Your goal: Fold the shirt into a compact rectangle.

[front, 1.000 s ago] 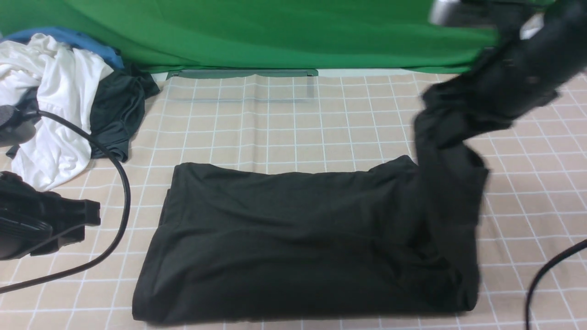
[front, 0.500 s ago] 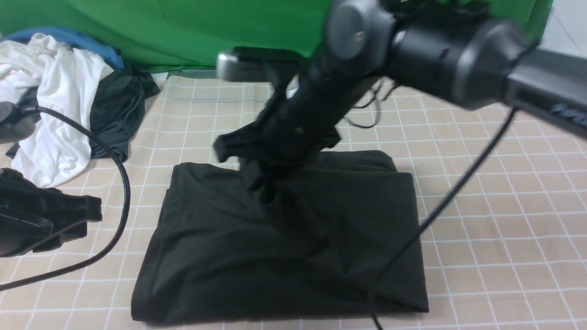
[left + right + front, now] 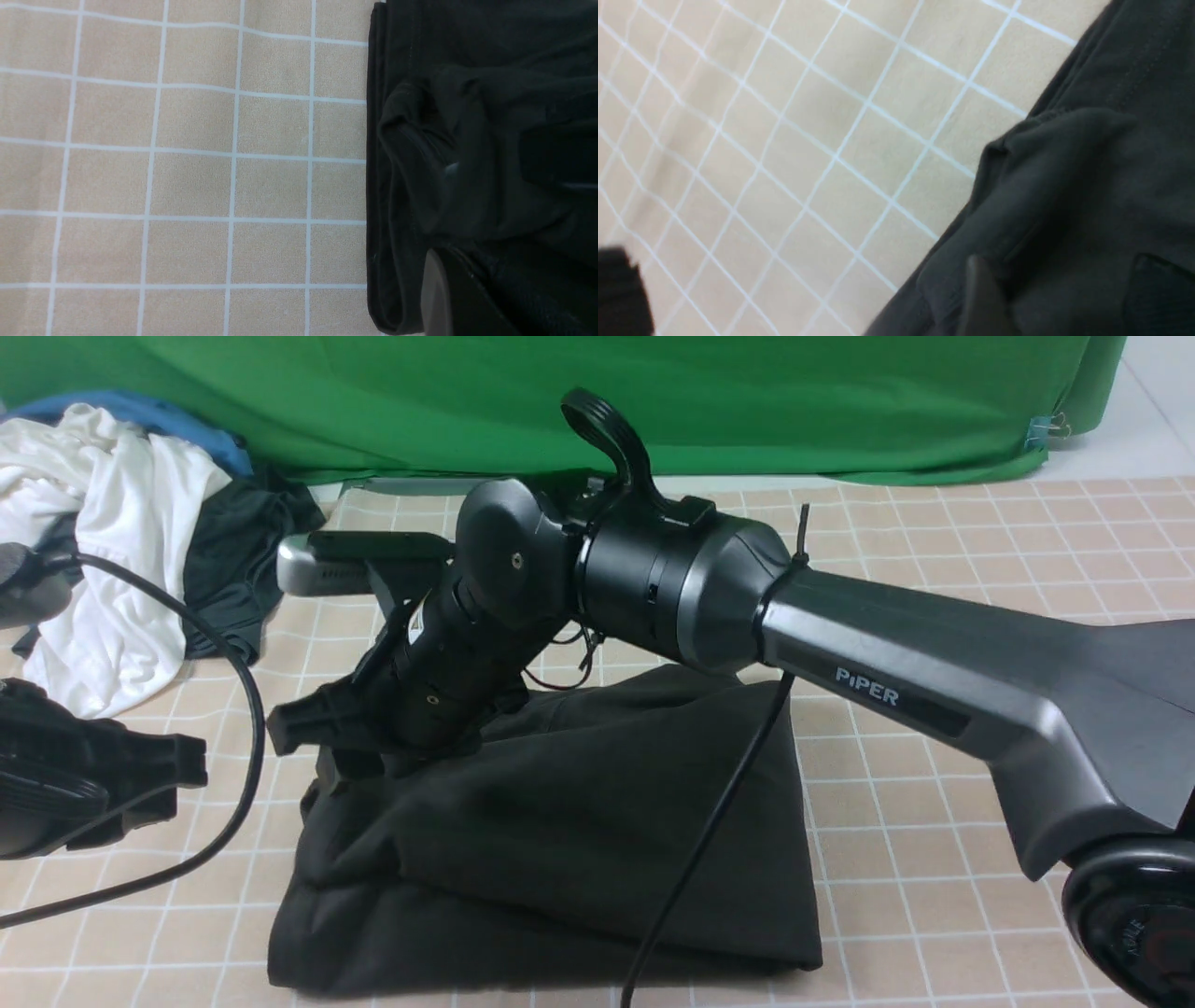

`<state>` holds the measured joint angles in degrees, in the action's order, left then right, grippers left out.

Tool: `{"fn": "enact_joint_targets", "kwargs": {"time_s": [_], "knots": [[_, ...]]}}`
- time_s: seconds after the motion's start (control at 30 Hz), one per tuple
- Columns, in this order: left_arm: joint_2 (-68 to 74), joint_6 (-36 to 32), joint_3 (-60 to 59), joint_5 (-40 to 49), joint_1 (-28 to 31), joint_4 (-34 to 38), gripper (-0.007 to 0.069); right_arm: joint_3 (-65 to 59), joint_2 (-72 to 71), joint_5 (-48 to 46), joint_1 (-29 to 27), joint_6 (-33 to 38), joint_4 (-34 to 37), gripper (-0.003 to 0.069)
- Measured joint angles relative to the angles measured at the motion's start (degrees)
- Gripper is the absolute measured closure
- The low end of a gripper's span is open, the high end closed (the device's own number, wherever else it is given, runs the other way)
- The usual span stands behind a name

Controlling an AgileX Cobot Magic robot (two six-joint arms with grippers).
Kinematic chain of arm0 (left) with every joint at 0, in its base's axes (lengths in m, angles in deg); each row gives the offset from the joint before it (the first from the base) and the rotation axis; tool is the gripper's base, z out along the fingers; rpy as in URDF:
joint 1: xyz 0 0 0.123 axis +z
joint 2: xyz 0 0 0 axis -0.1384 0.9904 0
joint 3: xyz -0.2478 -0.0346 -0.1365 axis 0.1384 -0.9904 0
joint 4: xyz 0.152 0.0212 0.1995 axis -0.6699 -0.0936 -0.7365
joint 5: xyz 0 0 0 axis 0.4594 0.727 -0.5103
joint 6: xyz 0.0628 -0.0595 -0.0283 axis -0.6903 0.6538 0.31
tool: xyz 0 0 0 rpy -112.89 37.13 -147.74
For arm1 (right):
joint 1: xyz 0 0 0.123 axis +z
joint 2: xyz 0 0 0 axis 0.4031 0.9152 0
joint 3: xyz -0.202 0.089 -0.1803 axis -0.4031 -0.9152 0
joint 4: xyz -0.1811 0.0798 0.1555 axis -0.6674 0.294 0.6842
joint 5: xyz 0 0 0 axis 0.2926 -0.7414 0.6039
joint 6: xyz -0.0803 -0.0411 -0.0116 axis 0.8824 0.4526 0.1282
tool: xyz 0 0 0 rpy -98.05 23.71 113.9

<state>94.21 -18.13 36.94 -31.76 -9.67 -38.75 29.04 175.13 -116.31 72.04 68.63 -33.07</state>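
Right gripper (image 3: 322,761) at shirt (image 3: 560,821) left edge, jaws wide, nothing pinched: likely laying folded half flush. Left gripper (image 3: 182,770) closed, empty, parked beside same edge, out of way.

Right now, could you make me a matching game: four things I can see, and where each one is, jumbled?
1 shirt
2 white garment
3 green curtain
4 left gripper

A hangs behind the table
B folded, mid-table
C crumpled, far left corner
D left of the shirt, apart from it

Pairs: 1-B, 2-C, 3-A, 4-D
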Motion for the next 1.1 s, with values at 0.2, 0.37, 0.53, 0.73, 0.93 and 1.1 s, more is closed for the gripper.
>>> {"fn": "enact_joint_targets", "kwargs": {"time_s": [0.2,0.37,0.53,0.73,0.93,1.1], "knots": [[0.3,0.0,0.0,0.8,0.0,0.3,0.0606,1.2,-5.7,-8.0,-4.4,11.0,-5.6,0.0252],[4.0,-1.6,0.0,0.8,0.0,5.2,0.0606,2.2,-9.5,-12.8,-10.3,19.3,-7.5,0.0391],[10.3,-5.0,0.0,-1.9,0.0,10.6,0.0606,2.3,-7.3,-16.6,-11.7,25.9,-7.8,0.0359],[17.2,-13.6,0.0,-5.4,0.0,20.2,0.0606,2.3,-1.5,-15.2,-10.5,35.4,-7.8,0.0252],[22.9,-22.8,0.0,-7.3,-0.1,31.0,0.0606,2.3,1.9,-11.9,-10.2,38.3,-8.0,0.0229],[26.8,-24.6,0.0,-7.4,-1.5,32.0,0.0606,2.3,3.2,-10.9,-10.2,41.0,-8.2,0.0228]]}}
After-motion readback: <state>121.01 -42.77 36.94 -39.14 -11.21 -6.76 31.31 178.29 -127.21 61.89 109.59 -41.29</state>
